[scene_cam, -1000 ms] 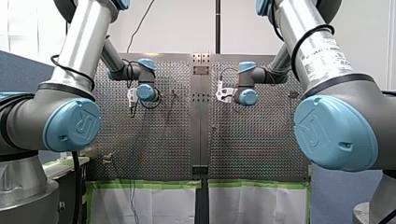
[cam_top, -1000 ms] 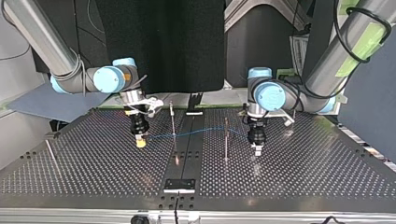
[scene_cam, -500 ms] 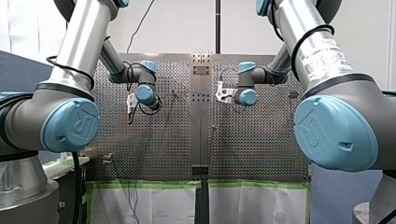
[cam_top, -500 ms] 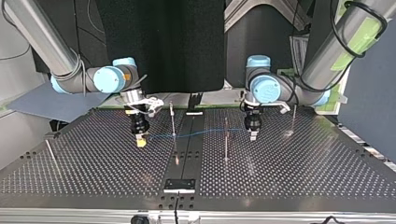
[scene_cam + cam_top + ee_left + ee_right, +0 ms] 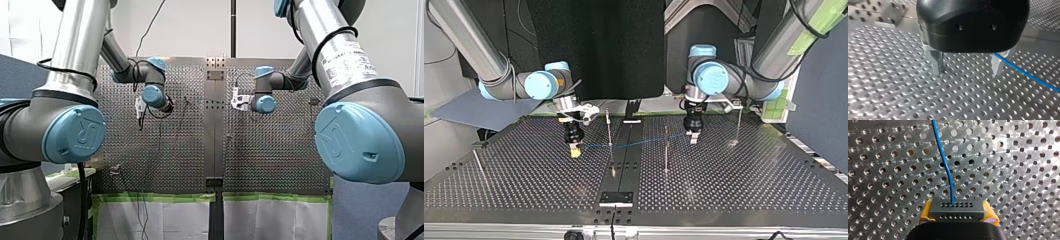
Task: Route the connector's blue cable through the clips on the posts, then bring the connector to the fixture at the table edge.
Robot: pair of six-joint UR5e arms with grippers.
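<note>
Closest in, the right gripper (image 5: 957, 213) has its yellow pads (image 5: 926, 212) pressed onto the connector (image 5: 957, 207), pinching it from both sides above the table (image 5: 1013, 175). The blue cable (image 5: 944, 160) leaves the connector's face and runs straight ahead of that gripper. Follow it in the top view and you see it hang above the plate, cross a post (image 5: 609, 129), then a second post (image 5: 666, 150), and reach the left gripper (image 5: 968, 67). That one is spread wide, its metal fingers (image 5: 937, 62) pointing down at the holes with nothing pinched between them. The cable passes against one finger and trails off beside it. You cannot tell whether the cable sits in either clip. Farther out, the fixture (image 5: 616, 198) lies at the table edge, well apart from both grippers.
</note>
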